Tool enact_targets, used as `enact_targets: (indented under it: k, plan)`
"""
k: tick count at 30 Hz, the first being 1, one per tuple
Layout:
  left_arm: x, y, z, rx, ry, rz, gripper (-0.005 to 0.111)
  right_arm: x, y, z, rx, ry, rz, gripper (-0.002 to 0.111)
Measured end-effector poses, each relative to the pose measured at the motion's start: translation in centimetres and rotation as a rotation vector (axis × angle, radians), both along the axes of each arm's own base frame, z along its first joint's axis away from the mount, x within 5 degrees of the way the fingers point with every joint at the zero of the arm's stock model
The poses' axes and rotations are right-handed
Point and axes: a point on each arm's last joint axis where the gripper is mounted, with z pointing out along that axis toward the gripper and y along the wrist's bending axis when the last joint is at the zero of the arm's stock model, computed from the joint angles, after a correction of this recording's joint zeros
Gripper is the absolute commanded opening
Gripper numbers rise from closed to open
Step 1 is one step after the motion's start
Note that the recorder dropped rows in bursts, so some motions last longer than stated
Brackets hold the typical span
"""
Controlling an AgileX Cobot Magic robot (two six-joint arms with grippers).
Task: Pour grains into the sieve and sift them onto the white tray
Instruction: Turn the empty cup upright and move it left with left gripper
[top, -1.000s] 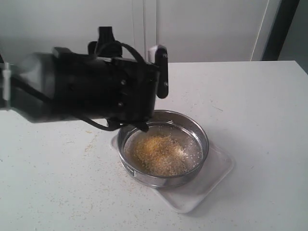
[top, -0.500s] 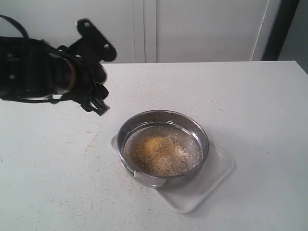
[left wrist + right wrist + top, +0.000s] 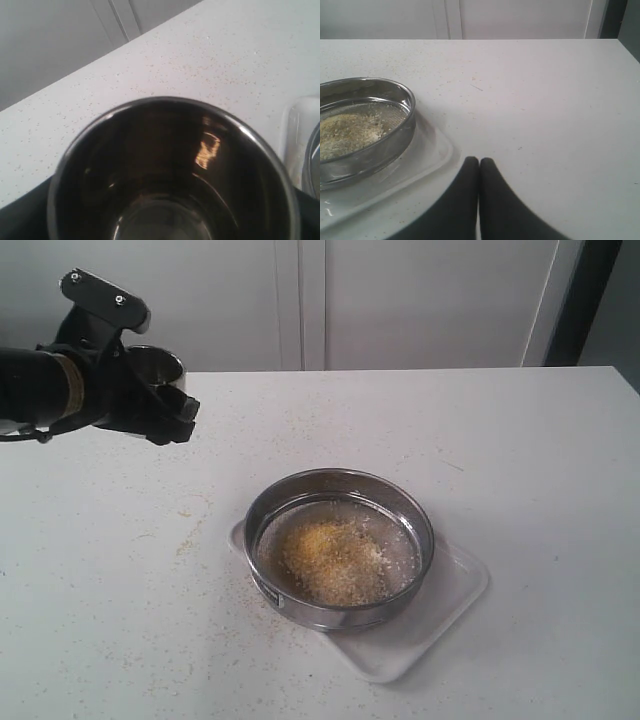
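left claw [image 3: 148, 380] was spread wide but clamped on the small round steel cup [image 3: 160, 362], mouth up, over the table's far-left part, well apart from the sieve. Its wrist view showed the cup's inside bare. right claw [image 3: 479, 172] was fully closed and empty, tips pressed together, near a corner of the flat white rectangular tray [image 3: 455, 590]. The wide round steel mesh-bottomed sieve [image 3: 428, 530] sat on that tray with the yellow-beige grains [image 3: 335, 562] heaped inside. The white speckled tabletop [image 3: 530, 450] had stray bits left of the sieve. A white panelled wall [image 3: 420, 300] stood behind.
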Motion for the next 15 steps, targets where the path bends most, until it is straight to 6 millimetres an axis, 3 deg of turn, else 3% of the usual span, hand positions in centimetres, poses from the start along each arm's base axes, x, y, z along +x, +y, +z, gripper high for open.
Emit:
enact_targets:
  k: [7,15]
  plan:
    - [0.5,1.6,-0.1,-0.08,-0.048,-0.029,0.0,0.0,0.0,0.0,0.0,0.0,0.0,0.0]
    - [-0.5,3.8,-2.1,-0.271,-0.171,0.063,0.0,0.0,0.0,0.0,0.0,0.0,0.0,0.0]
